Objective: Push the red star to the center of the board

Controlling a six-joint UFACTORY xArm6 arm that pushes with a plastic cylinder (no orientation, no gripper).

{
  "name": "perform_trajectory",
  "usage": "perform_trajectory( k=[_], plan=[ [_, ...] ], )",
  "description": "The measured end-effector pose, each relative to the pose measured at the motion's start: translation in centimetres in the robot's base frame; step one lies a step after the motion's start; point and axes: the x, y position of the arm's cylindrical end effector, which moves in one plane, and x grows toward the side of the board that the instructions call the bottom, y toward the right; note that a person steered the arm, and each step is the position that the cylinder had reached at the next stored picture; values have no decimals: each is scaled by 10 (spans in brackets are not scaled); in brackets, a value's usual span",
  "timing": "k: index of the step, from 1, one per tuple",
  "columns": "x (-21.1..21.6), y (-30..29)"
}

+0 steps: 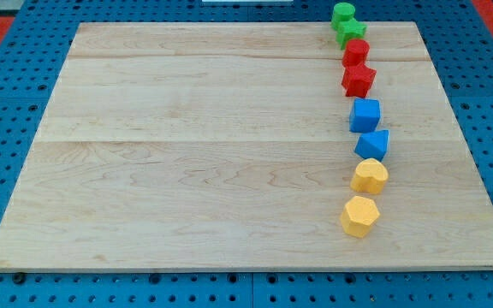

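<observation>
My tip does not show anywhere in this view, so I cannot place the blocks against my end effector, nor can I tell its state; I place things by the view's sides instead.

The surface (195, 145) is a pale wooden board made of several long planks joined side by side, their seams running from the view's left to the view's right. It lies on a blue perforated base (7, 128) studded with rows of small holes, which frames the board on all sides. At the view's top corners a strip of red shows beyond the blue base, and a pale band runs along the top edge.

All the blocks stand in one loose column on the right part of the board, running from the view's top toward the bottom. At the top sit a green round block (343, 13) and, touching it just below, a second green block (350, 32) whose shape I cannot make out. Next comes a red block (355, 52), then the red star (359, 80) just beneath it, the two touching. Below the star are a blue cube (365, 115) and a blue block (372, 143) with angled faces, then a yellow block (370, 175) and a yellow hexagonal block (359, 215) nearest the bottom.

The red star lies well toward the view's right and top of the board's middle.
</observation>
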Motion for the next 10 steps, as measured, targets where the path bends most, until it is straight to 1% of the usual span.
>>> perform_trajectory(
  k=[1,2,3,4,6,7,8,9,10],
  plan=[
    [-9,0],
    [-27,0],
    [-101,-11],
    [-160,-35],
    [-169,-98],
    [-179,-87],
    [-181,-100],
    [-182,-154],
    [-184,-223]
  ],
)
